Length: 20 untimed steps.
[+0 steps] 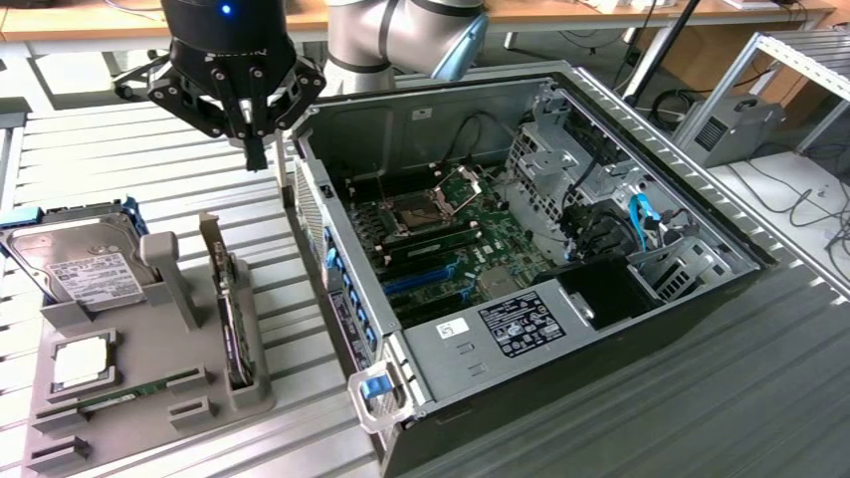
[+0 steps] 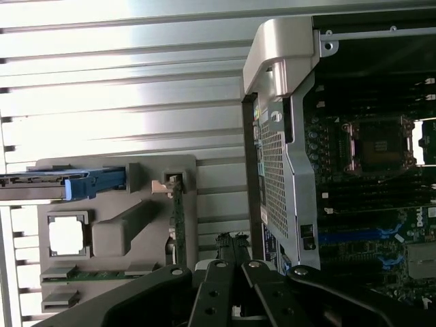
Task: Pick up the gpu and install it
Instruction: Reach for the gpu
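The gpu point(image 1: 235, 324) stands on its edge in a slot of the grey holder tray point(image 1: 133, 428), at the exterior view's left, with its silver bracket at the far end. In the wrist view the gpu point(image 2: 178, 228) appears edge-on as a thin green strip. My gripper point(image 1: 255, 157) hangs above the table behind the tray, between it and the open computer case point(image 1: 531, 329). Its fingers are shut together with nothing between them. The gripper point(image 2: 231, 242) is apart from the card, beside the tray's edge.
The tray also holds a silver hard drive point(image 1: 80, 269) in a blue caddy, a processor chip point(image 1: 83, 363) and a memory stick point(image 1: 133, 396). Inside the case lie the motherboard with its processor socket point(image 1: 418, 214), blue slots point(image 1: 414, 281) and cables point(image 1: 644, 224).
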Available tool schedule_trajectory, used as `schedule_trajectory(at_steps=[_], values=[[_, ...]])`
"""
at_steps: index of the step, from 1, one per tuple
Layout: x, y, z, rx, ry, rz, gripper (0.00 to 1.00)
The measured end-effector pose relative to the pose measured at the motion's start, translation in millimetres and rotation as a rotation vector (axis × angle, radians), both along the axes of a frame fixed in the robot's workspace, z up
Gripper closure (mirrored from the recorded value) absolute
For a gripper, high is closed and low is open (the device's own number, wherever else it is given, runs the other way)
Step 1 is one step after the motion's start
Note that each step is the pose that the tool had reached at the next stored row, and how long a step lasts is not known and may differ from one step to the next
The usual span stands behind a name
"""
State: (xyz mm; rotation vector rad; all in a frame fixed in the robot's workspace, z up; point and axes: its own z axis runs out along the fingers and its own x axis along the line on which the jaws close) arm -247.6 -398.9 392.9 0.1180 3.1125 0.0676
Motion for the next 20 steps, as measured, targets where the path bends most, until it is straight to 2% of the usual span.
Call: schedule_trajectory(at_steps=[20], values=[[-3.9, -3.7, -0.2, 0.0000, 0.0000, 0.000, 0.89]])
